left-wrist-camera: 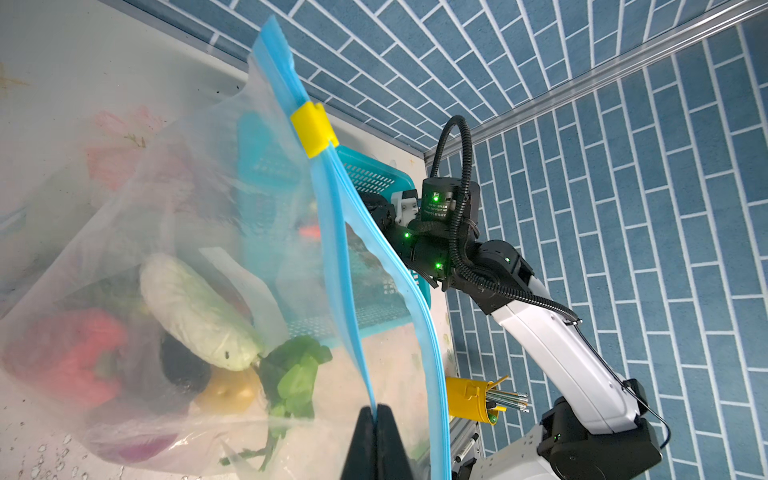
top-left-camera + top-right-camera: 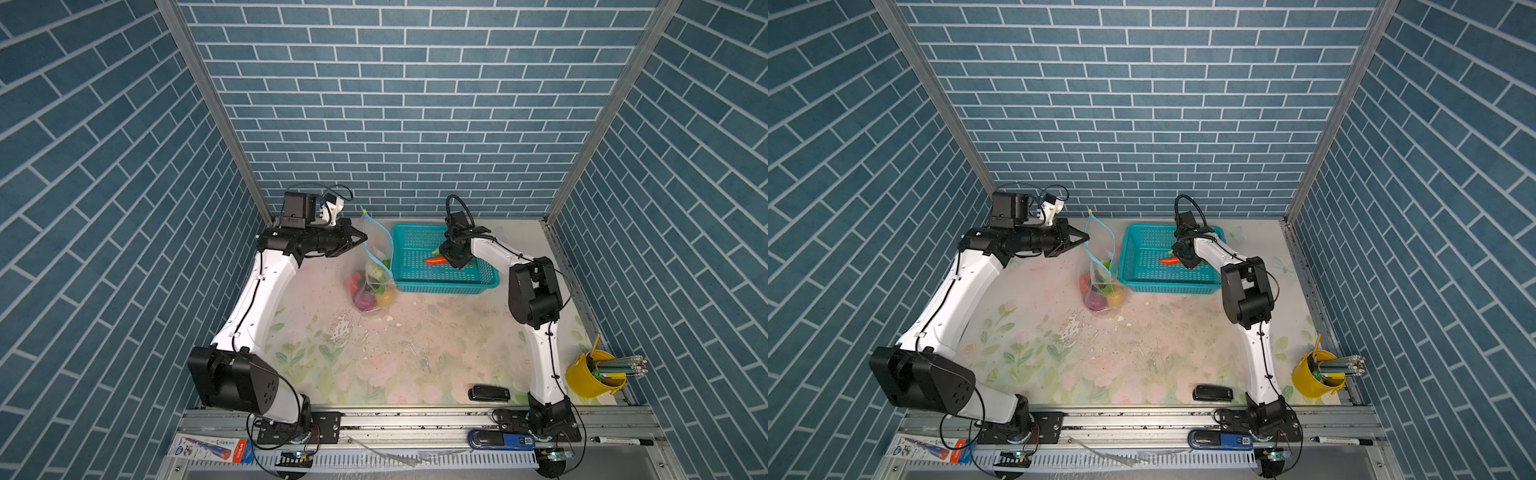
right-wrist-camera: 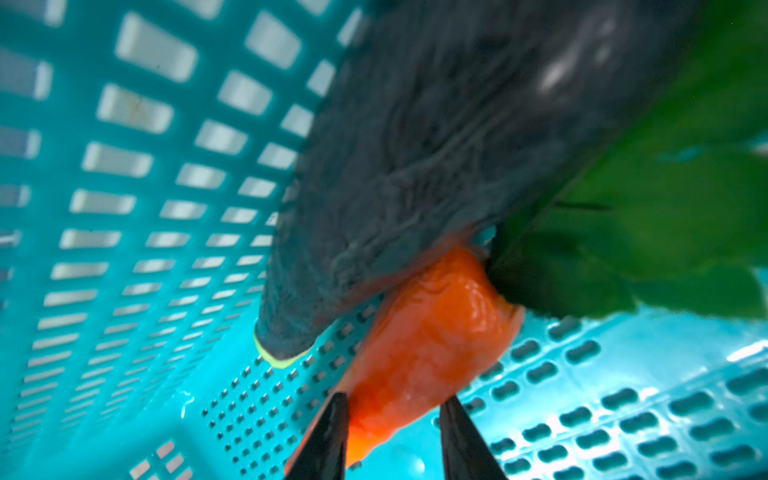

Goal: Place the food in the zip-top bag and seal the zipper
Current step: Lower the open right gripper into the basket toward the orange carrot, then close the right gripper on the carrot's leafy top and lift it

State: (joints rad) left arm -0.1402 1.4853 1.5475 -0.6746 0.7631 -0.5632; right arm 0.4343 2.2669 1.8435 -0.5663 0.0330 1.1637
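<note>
right gripper (image 3: 394, 397) has its jaws each side of the orange carrot (image 3: 428, 345) in the basket (image 3: 124, 208); clamped or not, i cannot tell. left gripper (image 1: 376, 415) pinches the open zipper (image 1: 332, 232) of the zip-top bag (image 1: 166, 187), holding several vegetables (image 1: 83, 357). basket food and sealing remain.

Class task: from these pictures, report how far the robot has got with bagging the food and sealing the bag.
Done: several pieces, including the red piece and white piece, lie in the zip-top bag. In hand: the left gripper pinches the zipper, holding the mouth open; the right gripper straddles the orange carrot in the basket. Left: carrot, dark eggplant and greens, then sealing with the yellow slider.
</note>
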